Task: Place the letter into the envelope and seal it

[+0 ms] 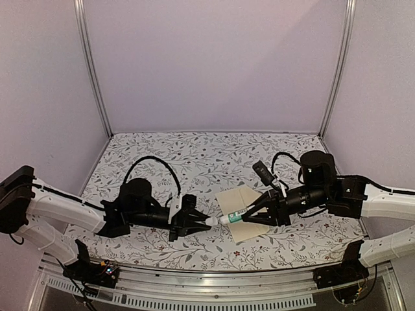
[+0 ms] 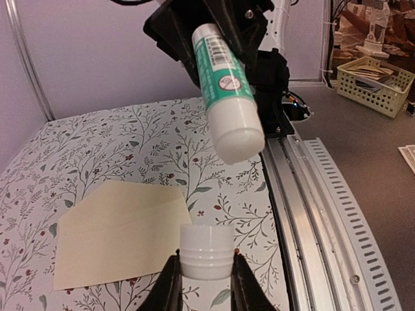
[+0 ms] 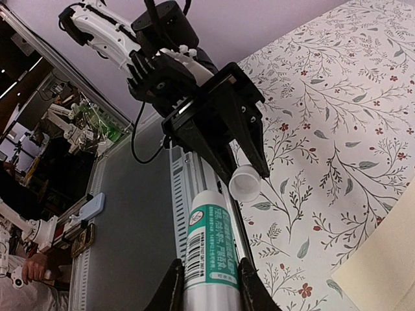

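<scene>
The cream envelope (image 1: 235, 197) lies on the floral table, partly under my right gripper; it also shows in the left wrist view (image 2: 117, 233). The letter is not in view. My right gripper (image 1: 249, 212) is shut on a green-and-white glue stick (image 1: 232, 216) and holds it level above the envelope, its white end pointing left. My left gripper (image 1: 201, 220) is shut on the stick's white cap (image 2: 206, 251), just off that end with a small gap. The right wrist view shows the stick (image 3: 211, 253) and the cap (image 3: 245, 183) facing each other.
The metal rail (image 2: 305, 214) runs along the table's near edge. A yellow basket (image 2: 376, 81) stands off the table beyond the rail. The enclosure's walls and posts close the back and sides.
</scene>
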`<state>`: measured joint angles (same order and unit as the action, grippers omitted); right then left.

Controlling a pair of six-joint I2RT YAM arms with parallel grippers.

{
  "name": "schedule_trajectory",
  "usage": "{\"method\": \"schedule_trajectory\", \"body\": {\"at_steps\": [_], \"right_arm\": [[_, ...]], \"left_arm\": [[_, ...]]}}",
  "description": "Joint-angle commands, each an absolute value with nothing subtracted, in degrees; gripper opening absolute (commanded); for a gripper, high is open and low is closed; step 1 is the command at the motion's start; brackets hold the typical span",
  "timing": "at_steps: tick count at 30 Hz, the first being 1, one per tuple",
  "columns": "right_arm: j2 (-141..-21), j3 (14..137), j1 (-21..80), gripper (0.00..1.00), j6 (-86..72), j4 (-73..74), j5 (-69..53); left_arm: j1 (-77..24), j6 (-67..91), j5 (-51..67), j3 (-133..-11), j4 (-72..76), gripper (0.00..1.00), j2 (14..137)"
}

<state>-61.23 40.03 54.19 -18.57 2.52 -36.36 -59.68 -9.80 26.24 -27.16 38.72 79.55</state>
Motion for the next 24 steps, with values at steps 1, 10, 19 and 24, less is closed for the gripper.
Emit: {"method": "schedule_trajectory", "body": {"at_steps": [1, 10, 19, 24], "right_arm": [[-62.02, 39.42, 53.88, 0.00, -17.93, -0.93, -38.75], [-64.97, 39.99, 53.88, 0.00, -17.92, -2.00, -38.28], [-66.00, 40.10, 53.94, 0.00, -18.10, -2.06, -38.32], [-66.65, 40.08, 53.90, 0.00, -18.10, -1.94, -38.57]], "left_arm": [[-58.38, -12.55, 32.21, -27.68, 42.71, 0.08, 80.44], [-58.17, -12.40, 33.05, -27.51, 44.58, 0.08, 81.78], [-58.14, -11.57, 34.00, -28.22, 45.61, 0.07, 83.72], [-58.18, -10.96, 34.01, -28.47, 46.38, 0.08, 84.61]]}}
